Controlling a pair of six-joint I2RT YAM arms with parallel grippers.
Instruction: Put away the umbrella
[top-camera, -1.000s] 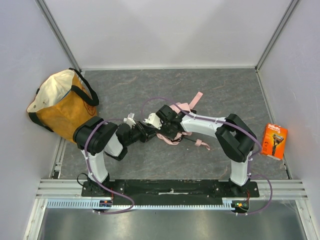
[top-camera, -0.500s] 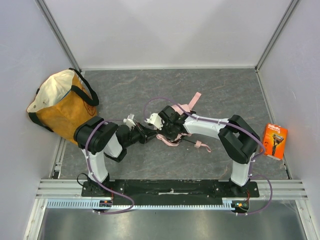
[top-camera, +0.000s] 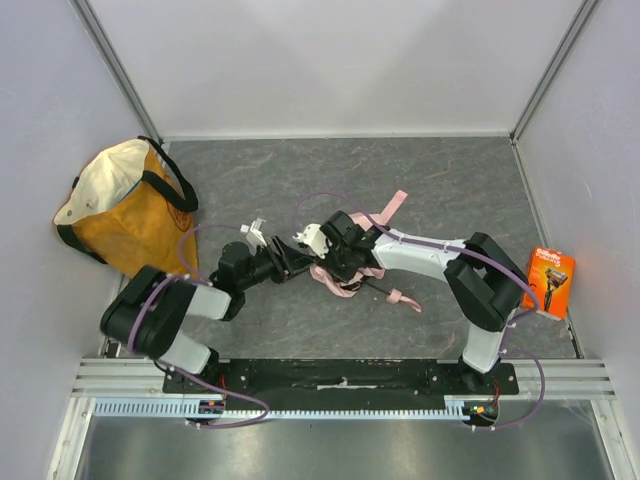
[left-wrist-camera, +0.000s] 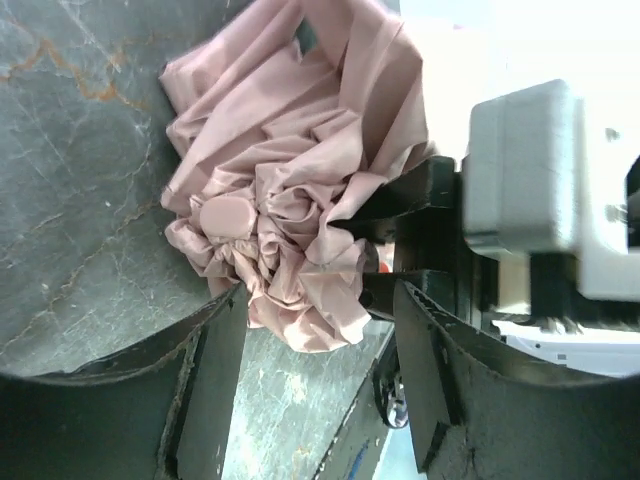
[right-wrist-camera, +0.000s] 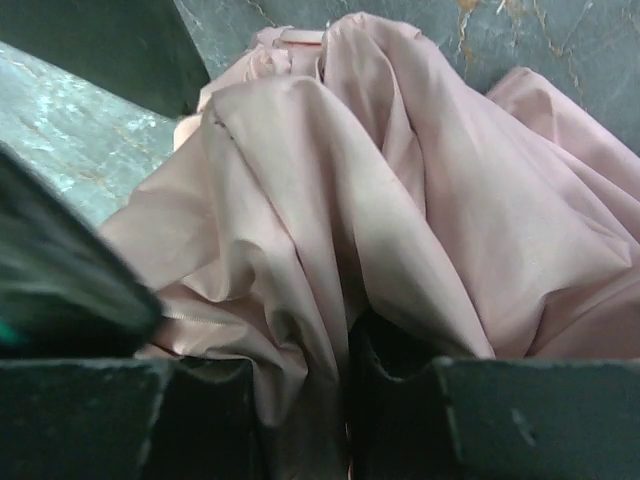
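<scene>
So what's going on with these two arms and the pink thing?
Two robot arms are working on a pale pink folding umbrella lying crumpled on the table. The right arm's fingers pinch a fold of its fabric; the left arm's fingers stand open at its bunched end. It isn't put away yet, and the orange tote bag sits apart at the left.

Both arms same build: left arm (top-camera: 200, 298) and right arm (top-camera: 415, 258) have white links w/ bulky black joint housings. Thin lavender cables (top-camera: 320, 197) run along each, from base to wrist. Black bases (top-camera: 480, 376) sit on a long black plate (top-camera: 340, 372), w/ a small coloured connector (top-camera: 478, 410) in front (one per arm). White block (top-camera: 313, 238) at each wrist. Left gripper (left-wrist-camera: 320, 300) fingers (left-wrist-camera: 210, 380) are dark, edges scuffed pale; right gripper (right-wrist-camera: 345, 390) fingers (right-wrist-camera: 540, 420) dark, matte, lightly worn.
</scene>
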